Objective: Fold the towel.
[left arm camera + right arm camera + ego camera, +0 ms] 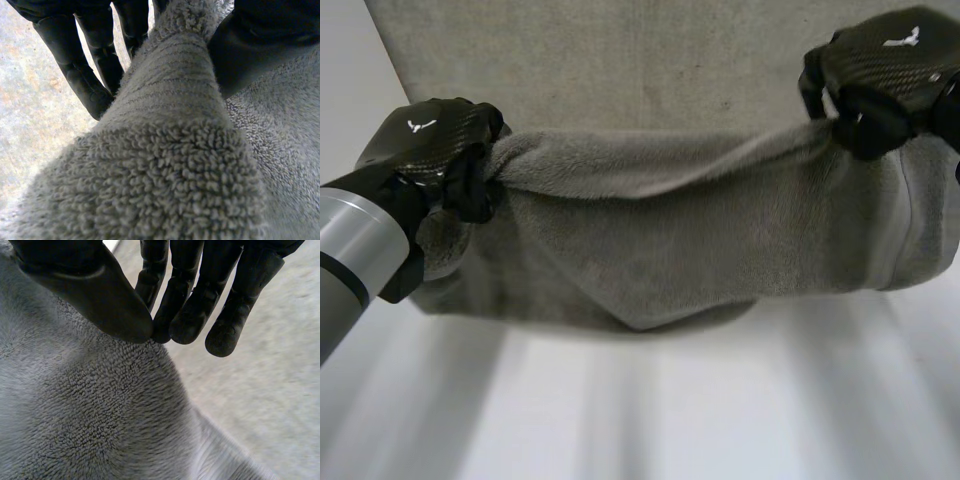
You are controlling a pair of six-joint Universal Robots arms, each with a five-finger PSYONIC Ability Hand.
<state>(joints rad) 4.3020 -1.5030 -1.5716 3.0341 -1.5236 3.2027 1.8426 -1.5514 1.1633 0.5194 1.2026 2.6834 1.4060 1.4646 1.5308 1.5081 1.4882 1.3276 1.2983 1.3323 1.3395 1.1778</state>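
Note:
A grey towel point(680, 230) hangs stretched between my two hands, all of it held up off the table. My left hand point(440, 150) pinches the towel's left corner; in the left wrist view the bunched towel point(170, 100) runs between its thumb point(240, 55) and fingers point(85, 80). My right hand point(880, 75) grips the right corner; in the right wrist view its thumb point(100, 295) presses the towel point(90, 405) against the fingers point(190, 315).
The white table point(650, 400) lies bare in front of the towel. More white table point(350, 70) shows at the far left beside the grey floor.

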